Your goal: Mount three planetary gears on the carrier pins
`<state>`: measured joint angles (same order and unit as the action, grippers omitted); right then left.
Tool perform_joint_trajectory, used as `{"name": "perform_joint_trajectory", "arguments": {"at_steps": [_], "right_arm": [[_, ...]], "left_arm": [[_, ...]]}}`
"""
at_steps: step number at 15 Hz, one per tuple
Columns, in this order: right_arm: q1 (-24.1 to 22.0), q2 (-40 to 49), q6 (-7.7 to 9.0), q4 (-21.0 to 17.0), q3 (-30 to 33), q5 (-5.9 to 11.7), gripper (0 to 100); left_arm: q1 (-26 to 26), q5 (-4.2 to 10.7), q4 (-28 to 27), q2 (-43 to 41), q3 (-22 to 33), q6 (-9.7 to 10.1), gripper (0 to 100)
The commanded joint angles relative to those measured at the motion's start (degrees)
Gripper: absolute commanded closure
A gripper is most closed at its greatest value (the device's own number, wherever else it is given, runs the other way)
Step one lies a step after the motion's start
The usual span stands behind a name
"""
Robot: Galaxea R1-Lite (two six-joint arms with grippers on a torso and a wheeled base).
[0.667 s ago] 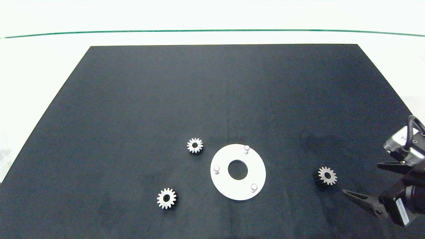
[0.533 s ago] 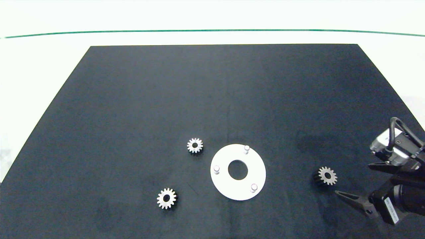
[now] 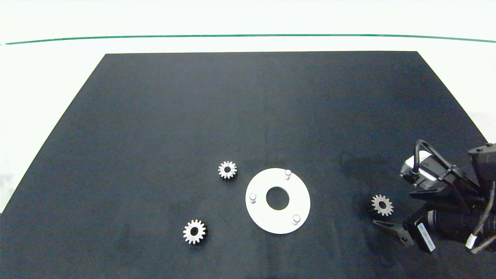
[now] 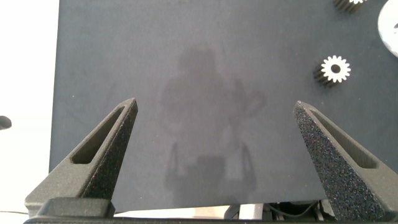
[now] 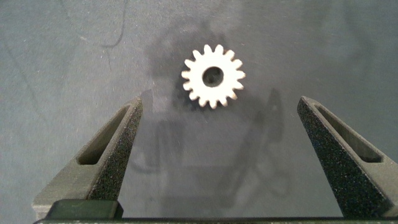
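— On the counter's (image 3: 155, 116) near right: what is the right gripper (image 5: 217, 155) doing?
— Its jaws stand wide, holding nothing, with one planetary gear (image 3: 382, 205) lying flat just ahead of them. The right wrist view shows that gear centred in front of the gap between the fingers, not yet between them.

— And the other gears?
— Two more sit flat on the black mat left of the white disc (image 3: 263, 217): one (image 3: 227, 169) just off its far-left edge, one (image 3: 194, 231) nearer and further left. Neither is touched.

— How much of the job is done?
— None, judging by this. All three carrier pins (image 3: 287, 174) stand bare on the disc. Every pickup and every placement is still to come, and the right-hand gear looks like the first target.

— Where is the left arm?
— Out of the head view. Its wrist camera shows the left gripper (image 4: 214, 162) over the mat's left side, jaws wide and empty.

— Anything unclear?
— Both right fingers show in the head view, the upper one only as a dark wedge under the camera housing. In the left wrist view the disc and one gear are cut off at the frame's edge.
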<state>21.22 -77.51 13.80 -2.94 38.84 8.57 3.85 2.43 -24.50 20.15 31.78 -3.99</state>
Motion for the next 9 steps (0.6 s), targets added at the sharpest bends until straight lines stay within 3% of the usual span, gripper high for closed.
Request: {"name": "perform_joint_trajectory", "arguments": {"at_steps": [1,9], "right_arm": [[0.0,-3.5,-0.09,0.3,0.1,0.04,5],[0.0,-5.3,-0.09,0.0,2.6,-0.13,20]], "left_arm": [[-0.2,0.04,-0.2,-0.2,0.3,-0.06,0],[0.2,0.04,-2.0,-1.1,1.5,-0.06,0]]}}
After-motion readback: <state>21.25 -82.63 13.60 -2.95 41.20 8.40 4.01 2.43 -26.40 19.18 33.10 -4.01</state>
